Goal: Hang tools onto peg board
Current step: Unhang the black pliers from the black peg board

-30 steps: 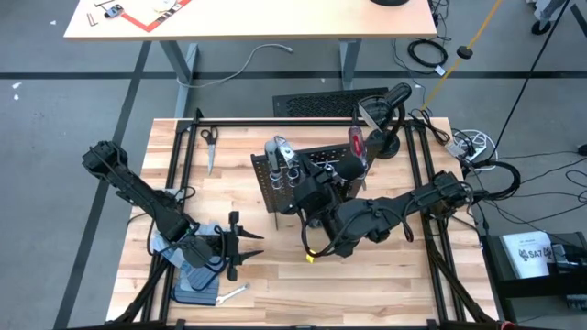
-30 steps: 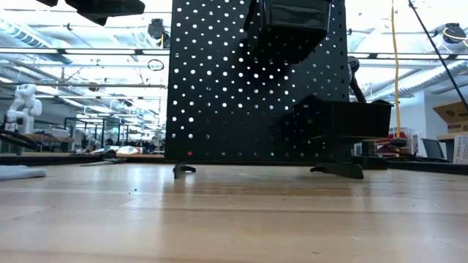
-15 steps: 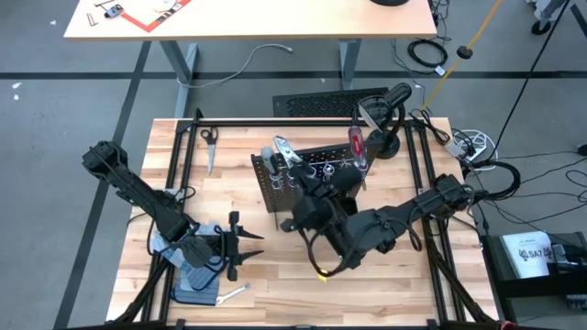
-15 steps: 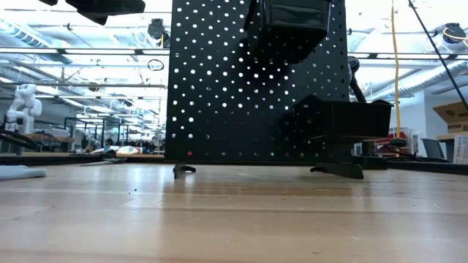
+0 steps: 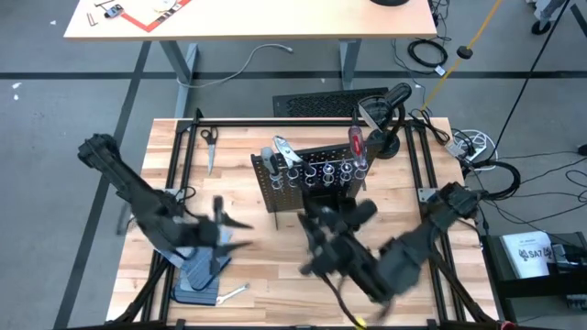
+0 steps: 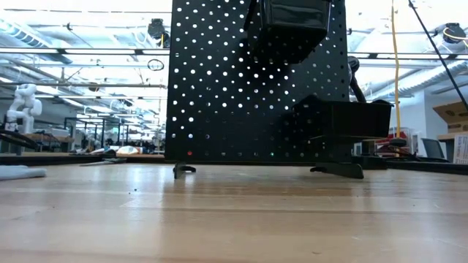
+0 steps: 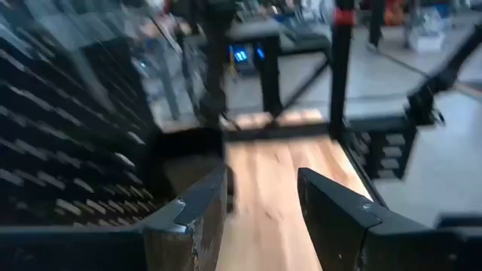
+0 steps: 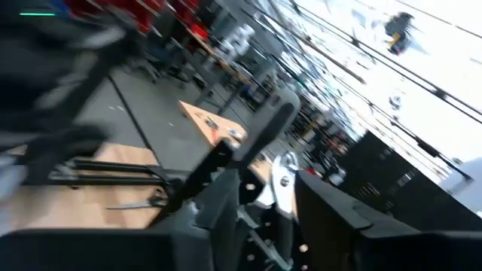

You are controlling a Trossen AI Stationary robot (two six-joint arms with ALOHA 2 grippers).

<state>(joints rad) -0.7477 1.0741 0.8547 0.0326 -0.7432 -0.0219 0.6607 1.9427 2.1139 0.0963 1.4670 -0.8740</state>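
Wood bench: peg board (image 5: 307, 174) upright mid-table, remaining wrench (image 5: 236, 292) flat near its front-left, long axis diagonal; left gripper (image 5: 223, 231) empty, fingers apart, nearer; right gripper (image 5: 319, 246) parted, empty, before the board.

Only legible txt: "SA7" on a white box (image 5: 535, 254) on a black stand right of the tabletop, high view; rest of its label too small to read.
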